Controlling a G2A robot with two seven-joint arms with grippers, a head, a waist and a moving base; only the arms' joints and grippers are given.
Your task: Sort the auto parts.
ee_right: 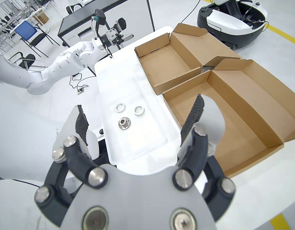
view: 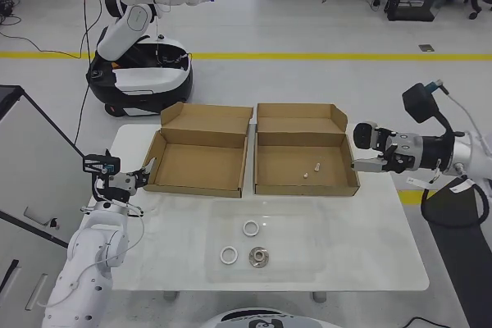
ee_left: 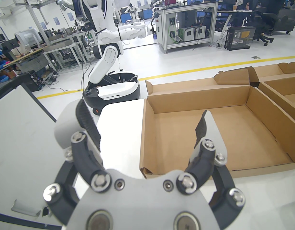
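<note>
Two silver rings [view: 251,228] [view: 229,255] and a flanged metal hub [view: 258,258] lie on a shallow clear tray [view: 312,246] at the table's front middle. Behind it stand two open cardboard boxes. The left box [view: 198,166] is bare inside. The right box [view: 279,164] holds two small pale fasteners [view: 311,170]. My left gripper [view: 143,172] [ee_left: 142,111] hangs open at the left box's outer side. My right gripper [view: 358,149] [ee_right: 139,102] is open beside the right box's outer wall, holding nothing. The right wrist view shows the rings [ee_right: 139,110] [ee_right: 120,107] and hub [ee_right: 124,123].
Another robot's black-and-white base [view: 143,78] is parked just beyond the table's far edge. A light grey cabinet [view: 8,156] stands close to the table's left side. The white table [view: 394,262] has bare surface to the right of the tray.
</note>
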